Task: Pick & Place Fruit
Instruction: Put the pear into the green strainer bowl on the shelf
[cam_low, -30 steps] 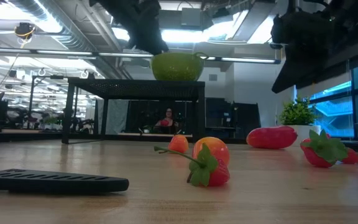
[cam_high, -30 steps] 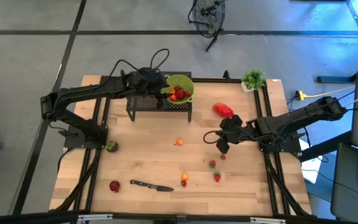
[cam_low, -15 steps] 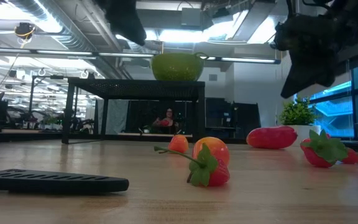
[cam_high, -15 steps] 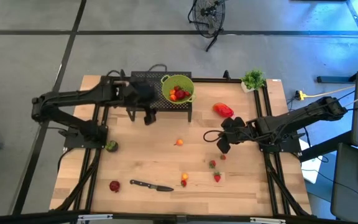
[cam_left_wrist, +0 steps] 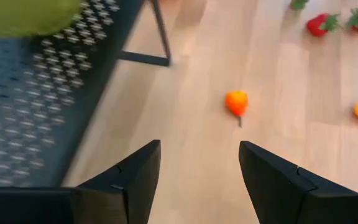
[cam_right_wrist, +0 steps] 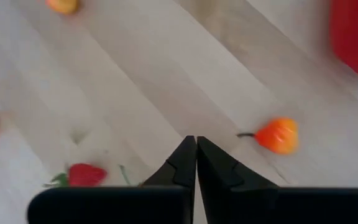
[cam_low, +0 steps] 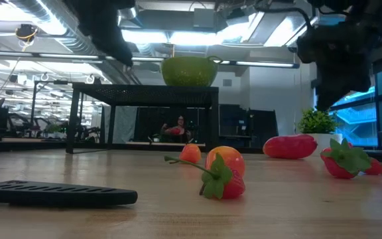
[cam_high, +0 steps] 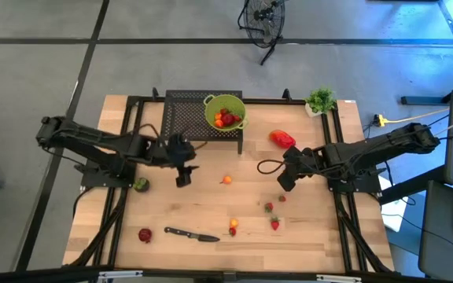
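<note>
Your left gripper [cam_high: 182, 179], fingers apart and holding nothing, has left the green bowl [cam_high: 225, 112] for the nine o'clock side of the orange fruit [cam_high: 226, 180] lying mid-table, while your right gripper [cam_high: 285, 182], clenched and empty, has barely shifted at its three o'clock.
</note>
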Available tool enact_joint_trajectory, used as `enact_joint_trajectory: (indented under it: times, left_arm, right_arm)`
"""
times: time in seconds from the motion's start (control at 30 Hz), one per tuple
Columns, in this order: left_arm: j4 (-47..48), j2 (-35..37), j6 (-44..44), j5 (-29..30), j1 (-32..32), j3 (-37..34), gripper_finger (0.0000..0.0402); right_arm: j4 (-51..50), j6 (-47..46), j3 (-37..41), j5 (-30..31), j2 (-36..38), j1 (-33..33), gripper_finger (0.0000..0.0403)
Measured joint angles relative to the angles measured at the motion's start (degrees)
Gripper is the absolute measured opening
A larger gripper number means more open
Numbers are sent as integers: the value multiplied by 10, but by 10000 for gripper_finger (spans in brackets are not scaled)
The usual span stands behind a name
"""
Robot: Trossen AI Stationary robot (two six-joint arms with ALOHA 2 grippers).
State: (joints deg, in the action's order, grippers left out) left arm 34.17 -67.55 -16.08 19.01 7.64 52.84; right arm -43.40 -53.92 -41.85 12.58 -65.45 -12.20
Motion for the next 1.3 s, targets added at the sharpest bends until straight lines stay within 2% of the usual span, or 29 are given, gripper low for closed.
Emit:
enact_joint_trajectory:
  times: [0.37,0.5,0.63,0.93,1.3]
  left_arm:
    - [-93,0,-118,49,123,-96,214]
    - [-103,-1,-155,59,153,-112,214]
    - [-103,-3,-176,85,181,-113,214]
    - [-105,-3,-202,144,226,-113,214]
    - [-105,-3,-207,149,241,-113,214]
  right_arm:
    - [-63,3,0,-2,0,24,13]
    - [-65,-6,0,-2,0,36,29]
    - [-58,-8,0,-2,0,45,64]
    - [-59,-17,0,-2,-17,54,171]
    - [-59,-19,1,-26,-95,54,260]
